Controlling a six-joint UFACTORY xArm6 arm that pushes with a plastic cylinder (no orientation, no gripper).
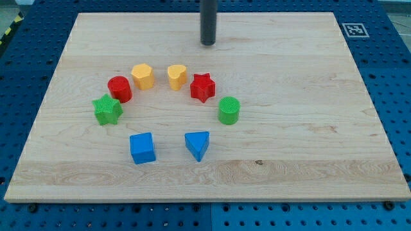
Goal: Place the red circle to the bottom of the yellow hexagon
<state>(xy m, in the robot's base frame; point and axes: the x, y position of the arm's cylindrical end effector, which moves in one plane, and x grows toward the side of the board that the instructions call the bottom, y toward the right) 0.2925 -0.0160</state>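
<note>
The wooden board (308, 154) fills most of the view, lying on a blue pegged table (392, 77). My tip (208, 43) rests near the view's top, well apart from every block — it is a bare rod, with no jaws to open or close. The blocks form a loose ring below it. The blue cube (142, 148) and blue triangle (198, 145) sit at the bottom, the green star (106, 110) at the left, the green cylinder (228, 110) at the right. The red star (202, 87) lies beside the yellow heart (177, 76). The red circle (119, 88) sits just left of the yellow hexagon (142, 76) — slightly lower, nearly touching.
</note>
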